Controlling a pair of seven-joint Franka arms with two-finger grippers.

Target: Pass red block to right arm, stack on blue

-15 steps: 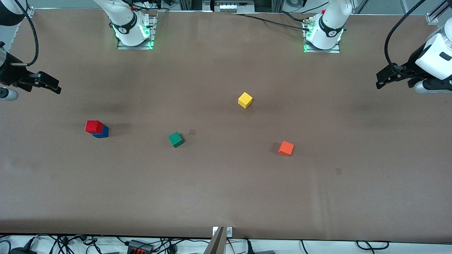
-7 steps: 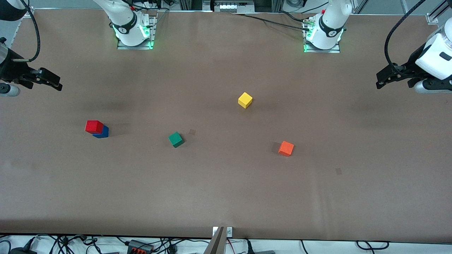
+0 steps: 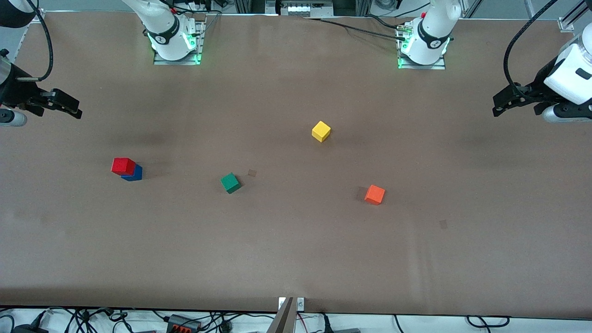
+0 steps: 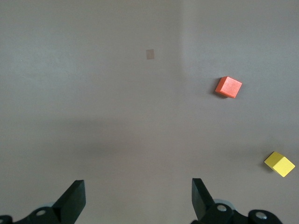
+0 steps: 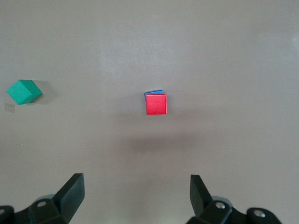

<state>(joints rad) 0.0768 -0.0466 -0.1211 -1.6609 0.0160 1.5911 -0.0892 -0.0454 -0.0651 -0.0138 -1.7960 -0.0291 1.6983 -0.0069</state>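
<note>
The red block point(image 3: 123, 165) rests on top of the blue block point(image 3: 135, 174) toward the right arm's end of the table. In the right wrist view the red block point(image 5: 156, 104) covers nearly all of the blue block point(image 5: 153, 92), of which only a thin edge shows. My right gripper point(image 3: 75, 112) hangs open and empty over the table's right-arm end, apart from the stack; its own view shows the right gripper point(image 5: 135, 196) with nothing between its fingers. My left gripper point(image 3: 497, 109) waits open and empty over the left arm's end of the table, and the left gripper point(image 4: 138, 200) has only bare table under it.
A green cube point(image 3: 230, 182) lies near the table's middle, beside the stack. A yellow cube point(image 3: 321, 131) sits farther from the front camera, and an orange cube point(image 3: 374, 194) lies toward the left arm's end. Brown table point(image 3: 296, 254) spreads all round them.
My right gripper has drifted slightly away from the stack, toward the robots' side of the table. The blocks and the left arm have not moved.
</note>
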